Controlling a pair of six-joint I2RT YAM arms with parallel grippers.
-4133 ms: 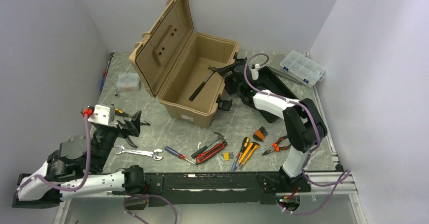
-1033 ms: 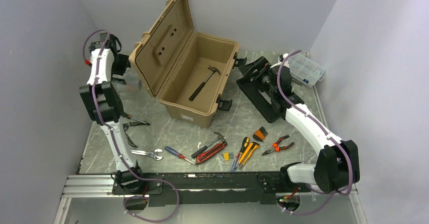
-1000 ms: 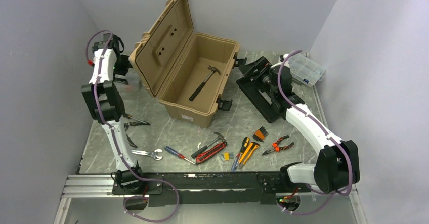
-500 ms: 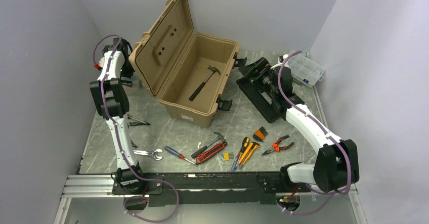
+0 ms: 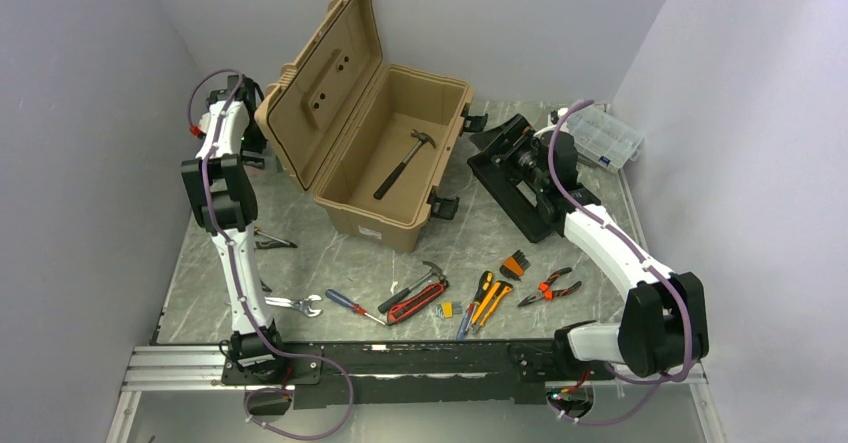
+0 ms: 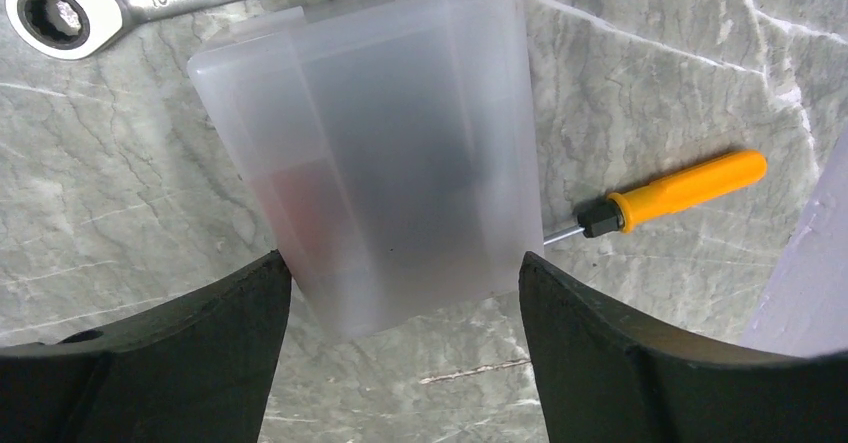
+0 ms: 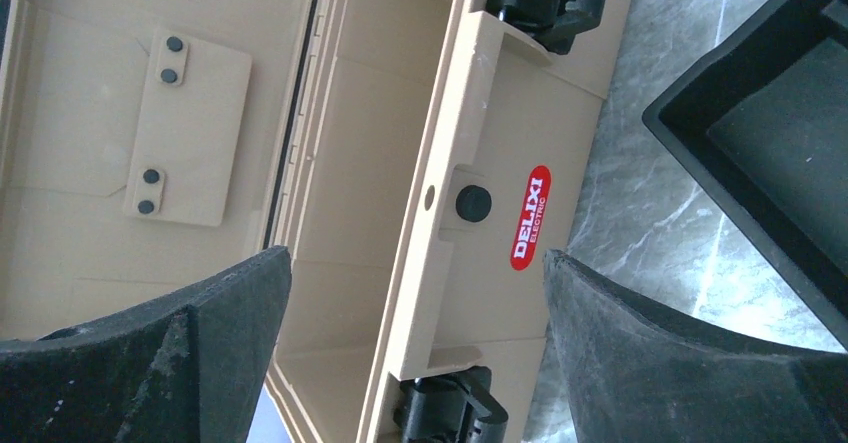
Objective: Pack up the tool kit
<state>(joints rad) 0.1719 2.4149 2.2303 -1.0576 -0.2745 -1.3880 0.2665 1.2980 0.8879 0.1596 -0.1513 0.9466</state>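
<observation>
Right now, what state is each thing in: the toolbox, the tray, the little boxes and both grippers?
toolbox: open, lid raised.
hammer: lying inside the toolbox.
insert tray: out of the toolbox, on the table to its right.
frosted box: shut, flat on the table.
organiser case: shut.
left gripper: jaws either side of the frosted box; grip unclear.
right gripper: open, empty.
</observation>
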